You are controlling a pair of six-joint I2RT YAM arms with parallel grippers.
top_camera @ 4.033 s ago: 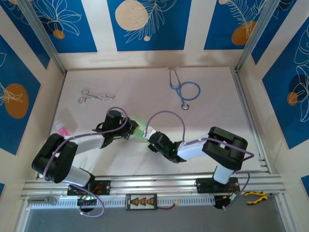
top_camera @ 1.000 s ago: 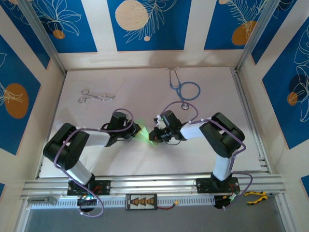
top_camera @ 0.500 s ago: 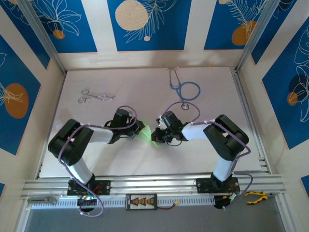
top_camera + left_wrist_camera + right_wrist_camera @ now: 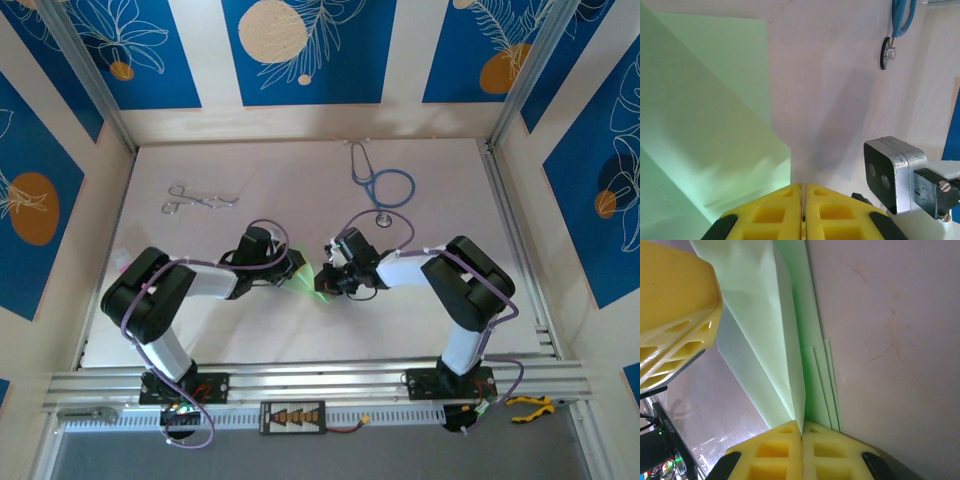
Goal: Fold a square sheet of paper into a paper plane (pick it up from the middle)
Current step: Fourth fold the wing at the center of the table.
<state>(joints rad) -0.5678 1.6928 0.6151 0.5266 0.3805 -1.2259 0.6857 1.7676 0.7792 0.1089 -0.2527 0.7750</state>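
The square sheet of paper is folded into the pale green paper plane (image 4: pixel 306 276), a long narrow wedge lying mid-table between my two grippers. In the right wrist view its raised central fold (image 4: pixel 785 340) runs straight into my right gripper (image 4: pixel 801 427), which is shut on it. My left gripper (image 4: pixel 803 186) has its yellow fingers together with a hairline slit, and the green paper (image 4: pixel 705 125) lies just left of them, its edge ending at the left finger. From above, the left gripper (image 4: pixel 293 270) is at the paper's left side and the right gripper (image 4: pixel 325 280) at its right.
A blue stethoscope (image 4: pixel 385 185) lies at the back right, its chest piece (image 4: pixel 887 52) beyond the paper. Metal forceps (image 4: pixel 200 200) lie at the back left. Aluminium rails (image 4: pixel 520 250) line the table's right side, and patterned walls enclose it.
Since four seconds ago both grippers have closed in on the paper. Over the last second the left gripper has slid slightly right, and the paper looks narrower from above.
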